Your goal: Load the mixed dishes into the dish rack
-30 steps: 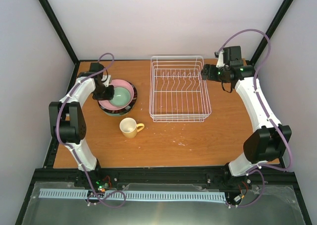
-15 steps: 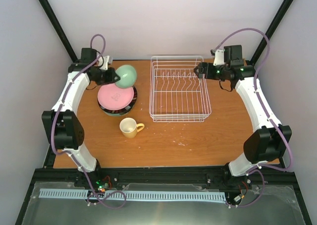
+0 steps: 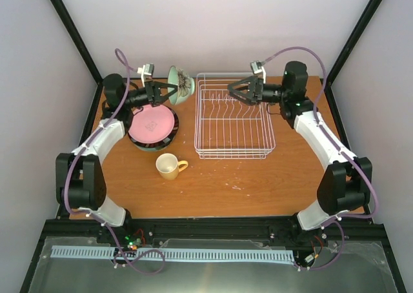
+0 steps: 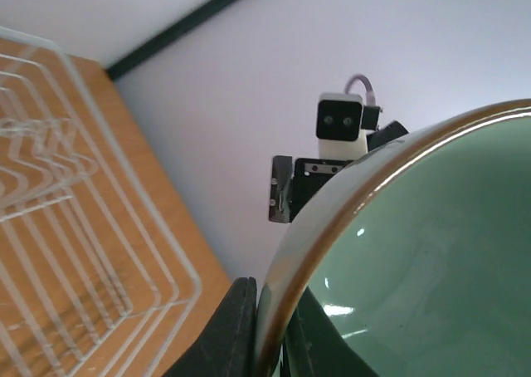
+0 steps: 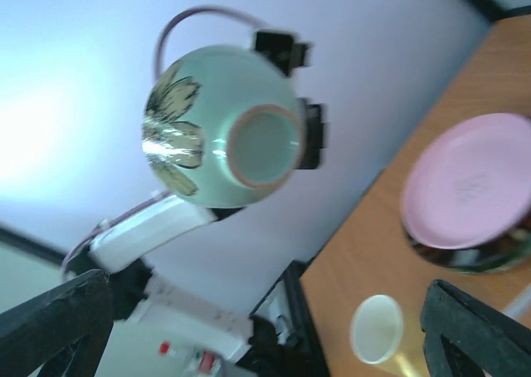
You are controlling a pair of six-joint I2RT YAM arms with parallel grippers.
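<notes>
My left gripper (image 3: pixel 169 91) is shut on the rim of the mint green bowl (image 3: pixel 179 84), which hangs tipped on its side in the air just left of the dish rack (image 3: pixel 232 115). In the left wrist view the fingers (image 4: pixel 228 331) pinch the bowl's wall (image 4: pixel 431 261). My right gripper (image 3: pixel 237 90) stands open over the rack's back edge, facing the bowl (image 5: pixel 228 124), with nothing between its fingers. The pink plate (image 3: pixel 153 124) lies on top of the dark-rimmed plate (image 3: pixel 150 144). The pale yellow mug (image 3: pixel 169 166) stands upright in front of them.
The rack's wires (image 4: pixel 75 252) show at the left of the left wrist view. The back wall is close behind both grippers. Black frame posts rise at the table's back corners. Small white crumbs lie on the wood in front of the rack.
The left arm lifted the bowl off the plate stack and swung it up and right toward the rack, tipping it on its side. The right gripper turned left over the rack and opened fully.
</notes>
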